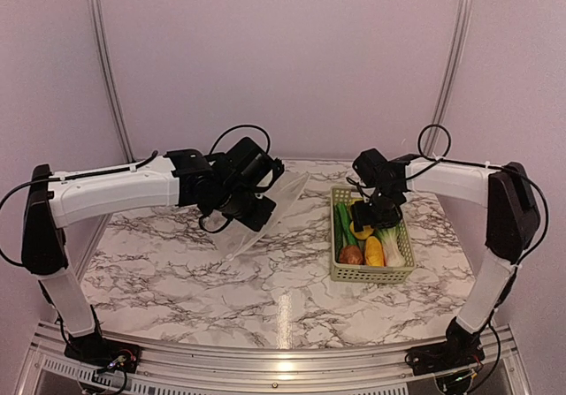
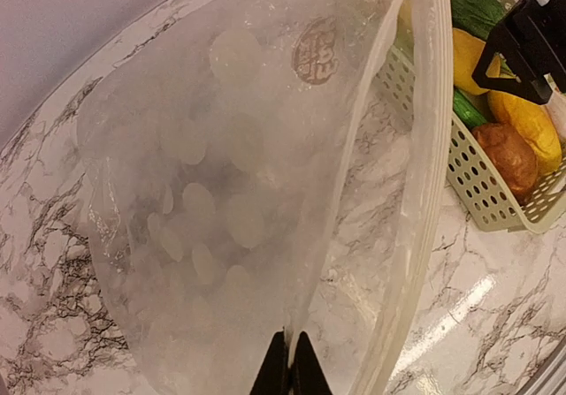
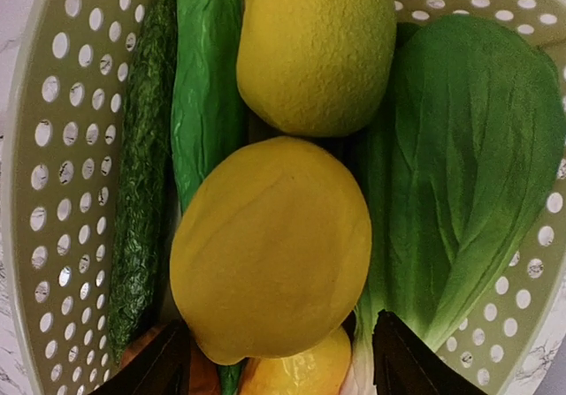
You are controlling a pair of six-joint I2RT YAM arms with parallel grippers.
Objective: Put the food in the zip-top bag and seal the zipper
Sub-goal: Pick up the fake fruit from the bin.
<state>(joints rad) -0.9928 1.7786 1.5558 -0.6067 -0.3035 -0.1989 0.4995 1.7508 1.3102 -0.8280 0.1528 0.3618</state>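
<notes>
My left gripper (image 1: 252,208) is shut on the edge of the clear zip-top bag (image 1: 270,214) and holds it up, mouth toward the basket. In the left wrist view the fingertips (image 2: 289,364) pinch one lip of the bag (image 2: 221,192); the zipper strip (image 2: 426,183) curves down the other lip. My right gripper (image 1: 364,218) is open, low in the pale green basket (image 1: 371,274). Its fingers straddle a smooth yellow fruit (image 3: 270,249), gripper midpoint (image 3: 283,360). Beside it lie a textured lemon (image 3: 314,50), the cucumber (image 3: 141,192) and the bok choy (image 3: 469,174).
The basket (image 2: 478,183) stands right of the bag on the marble table (image 1: 177,271). A brown round item (image 2: 504,152) and a yellow corn-like piece (image 2: 531,125) lie at its near end. An orange piece (image 3: 141,346) peeks under the left finger.
</notes>
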